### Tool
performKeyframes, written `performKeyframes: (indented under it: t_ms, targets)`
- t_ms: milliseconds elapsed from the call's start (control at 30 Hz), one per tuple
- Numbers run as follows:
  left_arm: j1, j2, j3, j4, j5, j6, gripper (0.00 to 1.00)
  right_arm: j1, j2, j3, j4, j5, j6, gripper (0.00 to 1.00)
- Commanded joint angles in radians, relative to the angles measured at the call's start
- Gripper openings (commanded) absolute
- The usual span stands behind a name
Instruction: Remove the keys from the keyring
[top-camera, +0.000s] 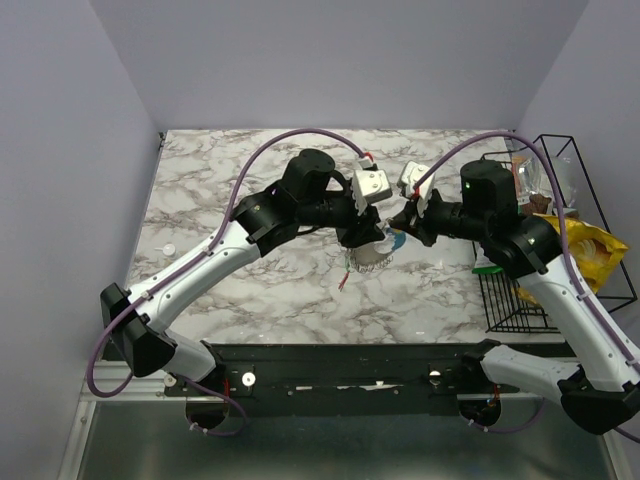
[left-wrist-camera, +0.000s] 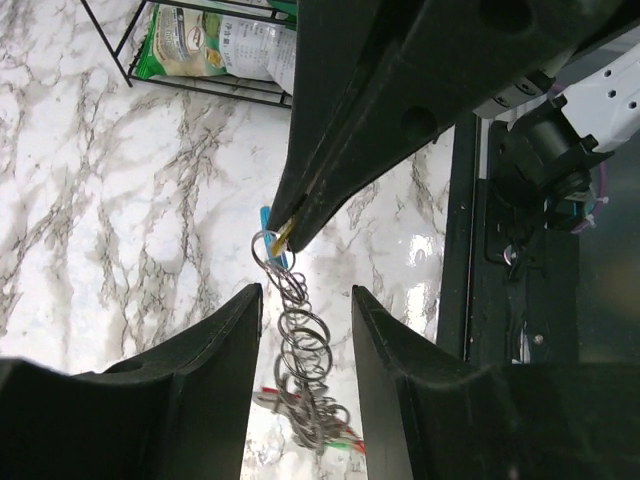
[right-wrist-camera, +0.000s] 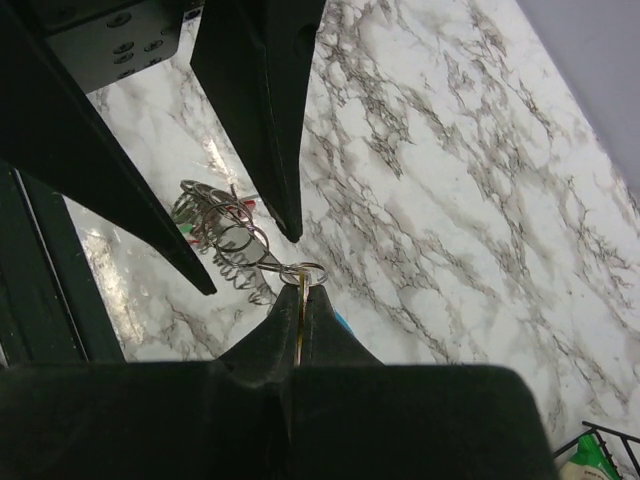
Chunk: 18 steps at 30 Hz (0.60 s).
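**Right gripper pinches one key; left gripper straddles the ring chain**

The right gripper (right-wrist-camera: 302, 290) is clamped on one thin yellow key (right-wrist-camera: 301, 306), seen edge-on, with one small ring just past its tips. From there the keyring (left-wrist-camera: 300, 345), a string of linked metal rings too overlapped to count, runs between the two spread fingers of the left gripper (left-wrist-camera: 305, 295), which touch nothing. Beyond them sit one red key (left-wrist-camera: 268, 396) and one green key (left-wrist-camera: 348, 441). One blue piece (left-wrist-camera: 265, 217) lies beside the right tips, above the marble table (top-camera: 250, 290).
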Motion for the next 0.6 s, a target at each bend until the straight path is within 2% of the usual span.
performKeyframes:
  t_ms: [0,467,533,567]
  targets:
    - [0.02,-0.001,-0.012,0.035,0.005,-0.035,0.5,-0.018,-0.018,-0.012,0.074,-0.05,0.031,0.01]
    - [0.012,0.045,-0.008,0.053,-0.02,-0.046,0.5,-0.027,-0.011,0.009,0.065,-0.108,0.059,0.01]
    - [0.012,0.045,-0.008,0.056,-0.023,-0.044,0.49,-0.027,-0.014,0.009,0.062,-0.125,0.06,0.01]
    - [0.012,0.046,-0.005,0.056,-0.02,-0.046,0.44,-0.027,-0.014,0.006,0.062,-0.127,0.059,0.01]
